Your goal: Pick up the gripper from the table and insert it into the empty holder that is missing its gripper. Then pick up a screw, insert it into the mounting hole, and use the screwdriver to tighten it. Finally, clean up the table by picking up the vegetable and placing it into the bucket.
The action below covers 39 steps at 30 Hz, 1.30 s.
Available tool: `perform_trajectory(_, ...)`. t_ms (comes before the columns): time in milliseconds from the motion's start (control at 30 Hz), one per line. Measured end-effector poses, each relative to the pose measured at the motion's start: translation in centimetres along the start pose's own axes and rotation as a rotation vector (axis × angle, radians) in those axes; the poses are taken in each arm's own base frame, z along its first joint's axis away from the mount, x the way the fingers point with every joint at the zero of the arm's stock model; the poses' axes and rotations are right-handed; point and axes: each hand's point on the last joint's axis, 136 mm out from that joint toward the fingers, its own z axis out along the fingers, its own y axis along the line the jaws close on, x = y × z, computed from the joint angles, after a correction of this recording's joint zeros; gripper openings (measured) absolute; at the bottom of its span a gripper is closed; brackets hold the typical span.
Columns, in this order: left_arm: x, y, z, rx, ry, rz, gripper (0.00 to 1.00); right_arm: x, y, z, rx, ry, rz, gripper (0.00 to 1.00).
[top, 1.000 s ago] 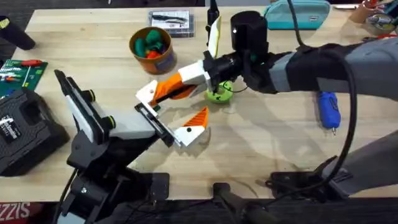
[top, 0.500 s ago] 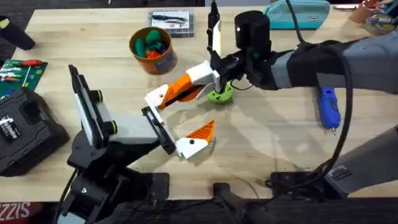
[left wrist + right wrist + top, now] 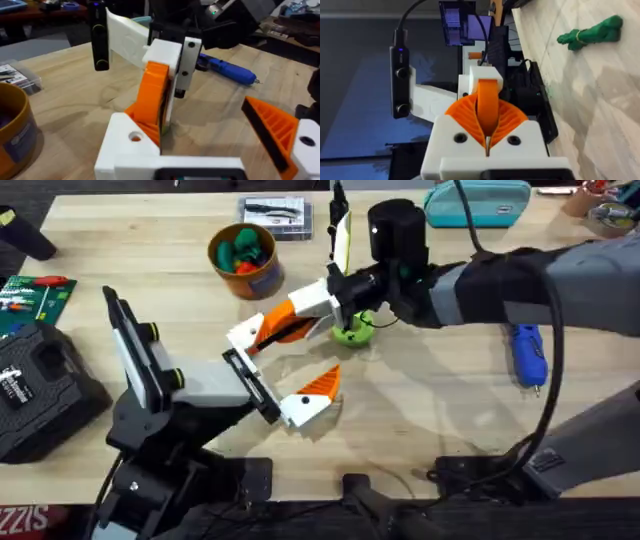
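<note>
My right gripper (image 3: 322, 302) reaches in from the right and is shut on the gripper (image 3: 272, 328), a long orange finger on a white block, held just above the table. In the right wrist view its orange pads (image 3: 465, 117) press both sides of that finger (image 3: 488, 106). The block (image 3: 131, 144) hangs close to the holder (image 3: 250, 385), a white mount with a black rail on my left arm. My left gripper (image 3: 290, 380) is open, with a short orange wedge (image 3: 318, 383) at the rail's end. The vegetable (image 3: 352, 333) lies under my right wrist. The screwdriver (image 3: 528, 356) lies right; the bucket (image 3: 243, 262) stands behind.
The bucket holds dark green and orange toys. A clear parts box (image 3: 272, 212) and a teal pouch (image 3: 478, 200) sit at the far edge. A black case (image 3: 40, 385) and a green board (image 3: 35, 292) occupy the left side.
My right gripper carried the orange finger slightly right and away, then back left toward the holder. My left arm swayed a little with its rail.
</note>
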Motion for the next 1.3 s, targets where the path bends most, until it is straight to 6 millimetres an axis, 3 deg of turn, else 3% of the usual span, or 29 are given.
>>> perform_trajectory(833,-0.02,0.23,-0.01,-0.013,-0.001,-0.009,0.987,-0.22,-0.06,0.1,0.007,-0.012,-0.001,0.011)
perform_trajectory(933,-0.03,0.24,-0.01,-0.014,-0.002,-0.008,0.987,-0.15,-0.06,0.14,0.006,-0.009,0.001,0.082)
perform_trajectory(1300,-0.04,0.19,-0.01,-0.011,-0.002,-0.005,0.986,0.13,-0.06,0.7,0.009,0.0,0.0,0.17)
